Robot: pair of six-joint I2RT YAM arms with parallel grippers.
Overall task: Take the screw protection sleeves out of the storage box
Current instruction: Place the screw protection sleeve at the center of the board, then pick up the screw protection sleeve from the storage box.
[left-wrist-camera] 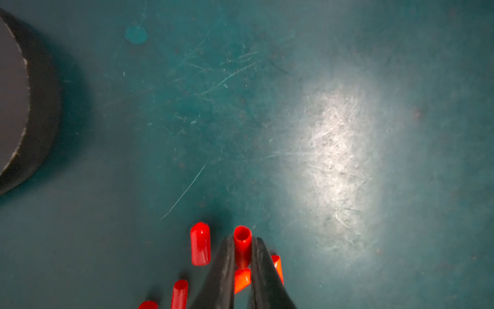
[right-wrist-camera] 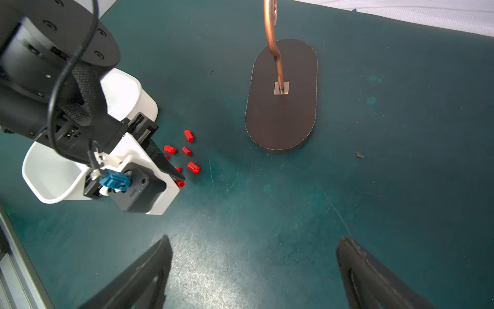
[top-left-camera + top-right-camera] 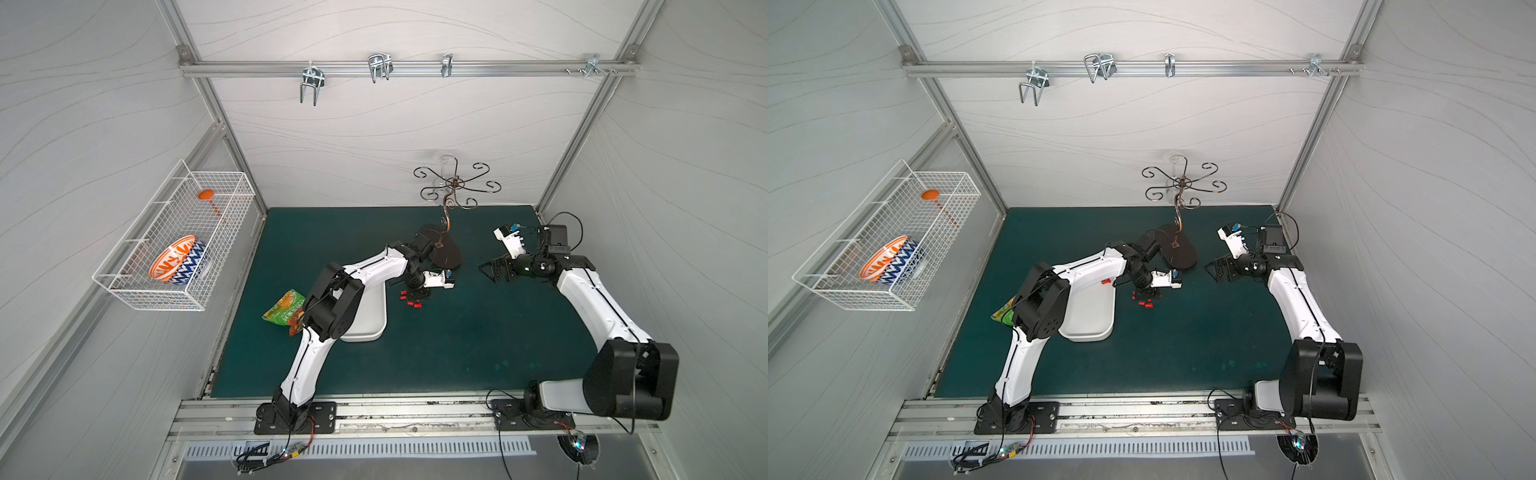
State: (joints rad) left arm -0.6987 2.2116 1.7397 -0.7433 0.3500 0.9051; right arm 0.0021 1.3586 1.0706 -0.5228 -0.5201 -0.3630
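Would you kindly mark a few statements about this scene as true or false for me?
1. The right tool is wide open with nothing in it. True.
2. Several bright red plastic sleeves lie on the dark green mat. True.
3. The shallow white plastic storage box stands inside the white wire basket. False: the box rests on the mat, and the basket holds an orange-and-blue patterned bowl.
4. The left tool has nothing between its fingers. False: a red sleeve sits between them, as the left wrist view shows.
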